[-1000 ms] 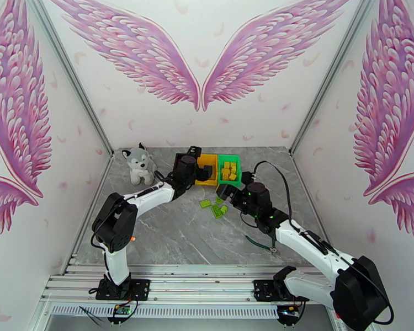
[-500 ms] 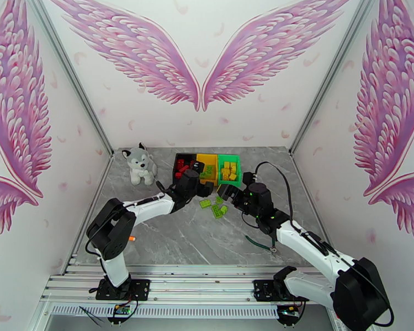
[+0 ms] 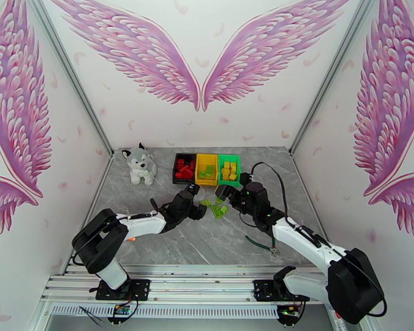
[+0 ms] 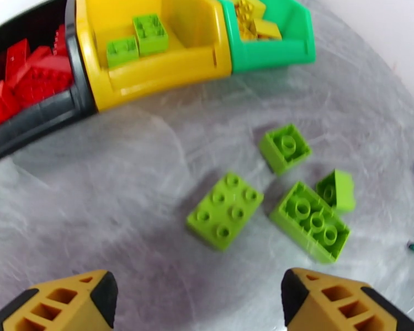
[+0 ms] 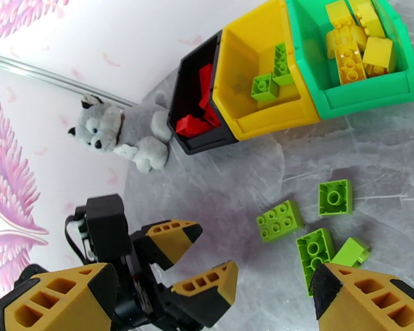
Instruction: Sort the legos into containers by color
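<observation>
Four studded green plastic bricks lie on the marbled grey tabletop, with glossy rectangular bins at their twelve o'clock. The left gripper and right gripper are both released and empty.

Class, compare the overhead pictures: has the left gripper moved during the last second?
Yes. The left gripper has drawn back from above the yellow bin, down the overhead view, and now hangs short of its front wall.
</observation>
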You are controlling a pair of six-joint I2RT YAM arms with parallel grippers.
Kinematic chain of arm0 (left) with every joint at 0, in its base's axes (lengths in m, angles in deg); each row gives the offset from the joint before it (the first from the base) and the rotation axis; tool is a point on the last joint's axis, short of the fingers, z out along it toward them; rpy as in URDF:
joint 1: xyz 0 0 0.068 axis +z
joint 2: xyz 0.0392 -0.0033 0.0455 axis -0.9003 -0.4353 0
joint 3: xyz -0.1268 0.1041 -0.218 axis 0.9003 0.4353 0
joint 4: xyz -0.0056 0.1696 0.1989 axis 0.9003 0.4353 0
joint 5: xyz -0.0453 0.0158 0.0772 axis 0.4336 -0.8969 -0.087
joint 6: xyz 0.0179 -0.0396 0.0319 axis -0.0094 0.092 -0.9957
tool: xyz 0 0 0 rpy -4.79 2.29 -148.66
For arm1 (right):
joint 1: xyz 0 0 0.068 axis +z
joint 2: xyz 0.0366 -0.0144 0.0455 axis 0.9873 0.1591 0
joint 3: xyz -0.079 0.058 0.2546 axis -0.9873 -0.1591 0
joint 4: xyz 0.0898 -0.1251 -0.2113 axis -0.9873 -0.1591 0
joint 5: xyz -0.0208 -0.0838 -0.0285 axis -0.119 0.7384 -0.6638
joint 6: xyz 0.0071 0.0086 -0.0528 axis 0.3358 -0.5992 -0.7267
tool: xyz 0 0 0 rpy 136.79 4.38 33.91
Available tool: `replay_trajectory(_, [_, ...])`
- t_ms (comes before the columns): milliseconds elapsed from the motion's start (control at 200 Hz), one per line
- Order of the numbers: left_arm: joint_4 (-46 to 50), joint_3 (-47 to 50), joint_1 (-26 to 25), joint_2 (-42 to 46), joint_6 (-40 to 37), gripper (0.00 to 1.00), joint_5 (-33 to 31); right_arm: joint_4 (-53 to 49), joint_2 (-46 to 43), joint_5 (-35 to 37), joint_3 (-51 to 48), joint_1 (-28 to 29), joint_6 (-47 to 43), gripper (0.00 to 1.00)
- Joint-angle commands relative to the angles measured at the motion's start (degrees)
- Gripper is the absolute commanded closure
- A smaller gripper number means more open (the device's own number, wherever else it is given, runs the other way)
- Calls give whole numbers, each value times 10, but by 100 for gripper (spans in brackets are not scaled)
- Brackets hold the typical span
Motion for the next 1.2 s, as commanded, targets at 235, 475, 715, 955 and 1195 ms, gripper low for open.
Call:
replay_trajectory(235, [-120,91,-24,-14,16,13,-7,44,68,-45,20,-4,24,1])
replay_trajectory(475, [-112,67,-27,-61,6,12,-32,49,69,-52,20,-4,26,1])
replay_trajectory(715, [-86,1,-24,-119,-24,13,-31,44,58,-51,18,-6,22,1])
replay_trajectory(955, [-60,-65,1,-165,-48,19,-10,45,58,-57,18,-8,22,1])
replay_trajectory(1195, [-24,-114,4,-188,-71,29,-6,49,64,-67,19,-15,26,1])
